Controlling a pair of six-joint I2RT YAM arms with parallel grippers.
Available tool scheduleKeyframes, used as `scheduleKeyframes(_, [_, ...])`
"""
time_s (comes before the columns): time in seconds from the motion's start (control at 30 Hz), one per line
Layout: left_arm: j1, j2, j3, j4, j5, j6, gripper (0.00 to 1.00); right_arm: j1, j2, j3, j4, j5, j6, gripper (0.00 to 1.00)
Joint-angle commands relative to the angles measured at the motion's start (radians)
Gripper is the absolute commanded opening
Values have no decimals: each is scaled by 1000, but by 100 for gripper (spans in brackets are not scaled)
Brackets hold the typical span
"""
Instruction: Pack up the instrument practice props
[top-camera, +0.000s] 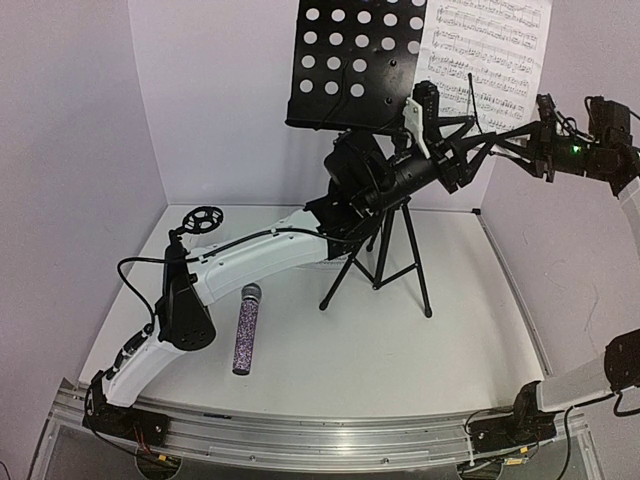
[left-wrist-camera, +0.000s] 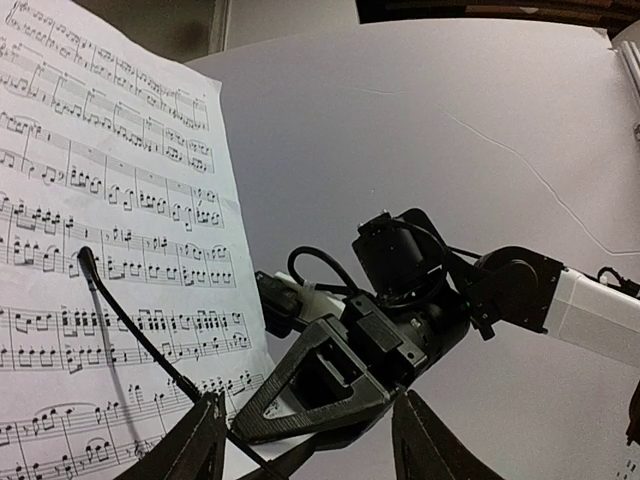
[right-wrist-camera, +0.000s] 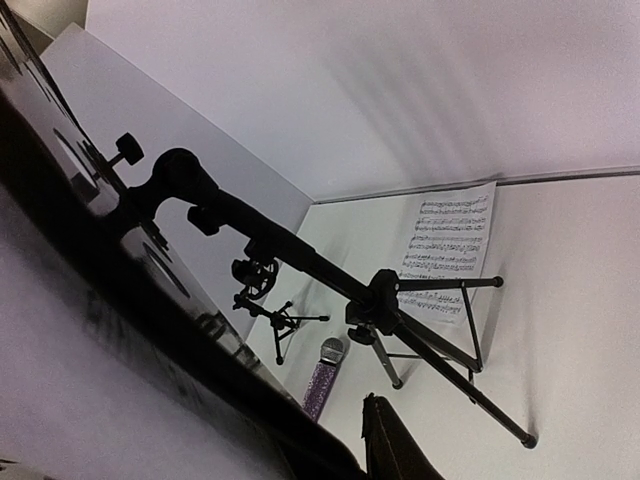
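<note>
The left arm (top-camera: 250, 255) crosses in front of the music stand (top-camera: 350, 60) and hides its shaft and the top of its legs (top-camera: 345, 275). The mic stand (top-camera: 203, 218), far left, shows only its top ring above that arm. The right arm (top-camera: 600, 150) is cut off at the right edge and shows again high at the far right.

Both sets of jaws meet in a dark tangle just right of the music stand's top, hard to sort out from above. In the left wrist view the left jaws stand apart with nothing clamped, and a thin wire (left-wrist-camera: 145, 330) runs down beside one finger (left-wrist-camera: 200, 440). The right jaws look narrow, but I cannot tell whether they grip anything.

A page (top-camera: 490, 45) is cut off by the top edge, in front of the back wall (top-camera: 220, 100). The right wrist view shows a page past the legs; I cannot tell whether it is the same one.

The mic (top-camera: 246, 330) lies flat on the bench (top-camera: 480, 340), near left, just beside the left arm and apart from the legs. Open bench lies right of the legs and nearer than them.

Counted: one music stand, one mic stand, one mic, at least one page, two arms.
</note>
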Motion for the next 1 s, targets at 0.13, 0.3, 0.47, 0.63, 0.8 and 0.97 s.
scheduleKeyframes(0.13, [62, 45, 72, 72, 4, 64, 56, 2, -15, 52, 39, -28, 3, 33])
scheduleKeyframes(0.3, [77, 40, 57, 72, 31, 75, 56, 2, -6, 72, 36, -28, 0, 33])
scheduleKeyframes(0.47, [77, -44, -70, 106, 67, 96, 55, 2, -10, 59, 36, -28, -1, 37])
scheduleKeyframes(0.63, [66, -181, -237, 74, 256, 143, 54, 2, -17, 58, 32, -16, -9, 40])
scheduleKeyframes(0.8, [10, -445, -620, -19, 395, 318, 56, 2, -22, 61, 24, -18, -21, 41])
scheduleKeyframes(0.97, [-15, -726, -1073, -149, 423, 420, 58, 2, -8, 85, 15, -22, -30, 41])
